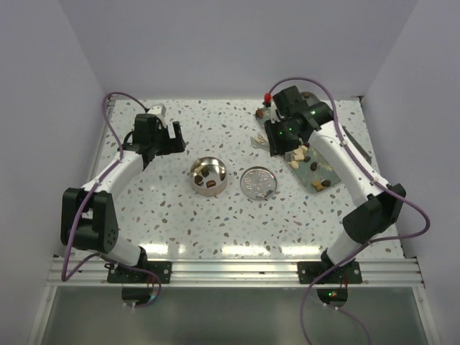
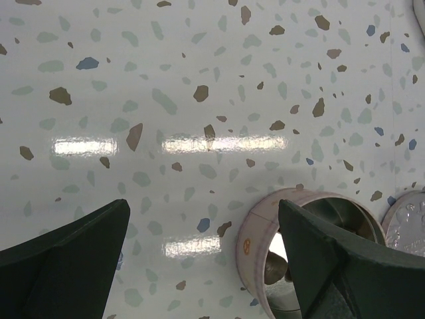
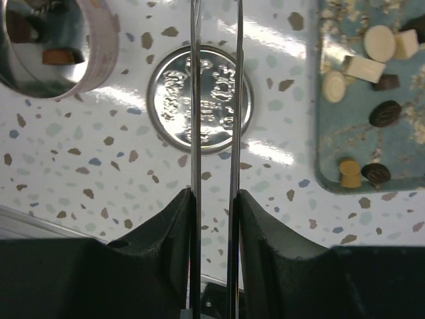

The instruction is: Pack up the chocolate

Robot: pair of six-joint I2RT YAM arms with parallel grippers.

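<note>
Nearest the arm bases, the pale speckled terrazzo table (image 1: pixel 165 215) carries a round open metal tin (image 1: pixel 208 160) with a few dark brown chocolate lumps (image 1: pixel 209 182) in it. Just to its right, apart from it, the round embossed silver lid (image 1: pixel 257 182) lies flat. The right wrist view shows both, the tin's wall (image 3: pixel 99 60) at upper left and the lid (image 3: pixel 212 100) in the middle.

Right of the lid, a rectangular teal tray (image 1: pixel 321 175) lies at an angle. It holds the rest of the chocolate, dark brown, tan and cream pieces (image 3: pixel 385 113), spread loosely over its speckled surface (image 3: pixel 392 149).

Farther back, the right tool (image 1: pixel 275 136) (image 3: pixel 214 193) is clenched on thin steel tweezers (image 3: pixel 194 100), whose two blades run side by side above the lid; their tips are out of the wrist view.

The left tool (image 1: pixel 171 136) (image 2: pixel 204 206) hangs released, fingers wide apart, behind and left of the tin, whose pale pink outer wall (image 2: pixel 255 246) shows beside its right finger.
</note>
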